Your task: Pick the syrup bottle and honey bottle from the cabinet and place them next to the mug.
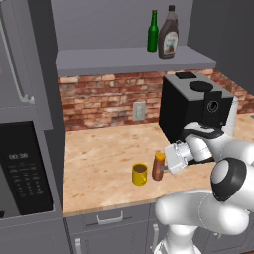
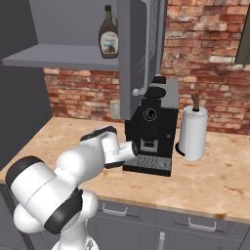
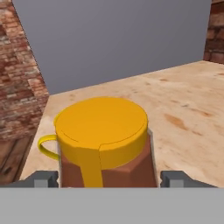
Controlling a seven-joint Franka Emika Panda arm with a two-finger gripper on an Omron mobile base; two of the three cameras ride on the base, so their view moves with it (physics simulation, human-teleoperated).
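The mug (image 1: 139,174) is small, yellow, cylindrical, with a dark inside and a loop handle; it stands on the pale speckled stone-look counter (image 1: 99,158). Just right of the mug stands the honey bottle (image 1: 158,166): squat, amber-brown, faceted at the shoulder, with a broad smooth orange flip cap. It looks like stiff plastic, light and a little slippery, so the body below the cap is the place to hold it, not the cap. The gripper (image 3: 109,179) sits right of the mug at the bottle, its fingers (image 3: 43,178) spread to either side of the body; whether they press it I cannot tell. Up and right of the mug, the syrup bottle (image 1: 168,35) waits on the cabinet (image 1: 134,59) shelf: tall, dark, narrow-necked, likely heavier and tippier, best taken at the waist.
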